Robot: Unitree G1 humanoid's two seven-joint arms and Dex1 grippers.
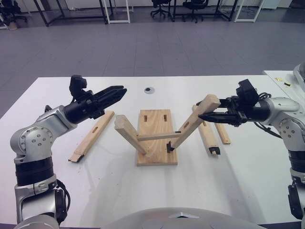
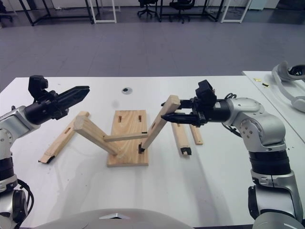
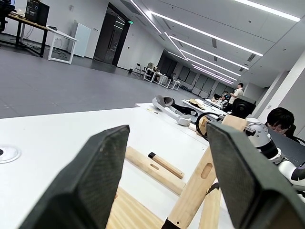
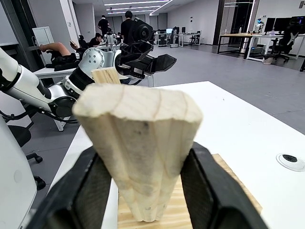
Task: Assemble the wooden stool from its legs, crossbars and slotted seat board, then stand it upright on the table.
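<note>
1. Note right gripper [image 2: 167, 110] clamped on tilted leg [image 2: 156, 126] near its top; leg frame propped on seat board [image 1: 155, 160], mid-table.
2. Close left gripper [image 1: 119, 93], fingers apart in air, around opposite leg [image 1: 131, 133].
3. Lower both feet evenly toward slots [image 1: 164, 116]; avoid racking crossbar [image 1: 157, 136].

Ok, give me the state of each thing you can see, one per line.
left hand: open, empty
right hand: shut on tilted leg
tilted leg: joined by crossbar to second leg
seat board: flat, two slots empty
left loose leg: lying flat
right loose pieces: lying flat
</note>
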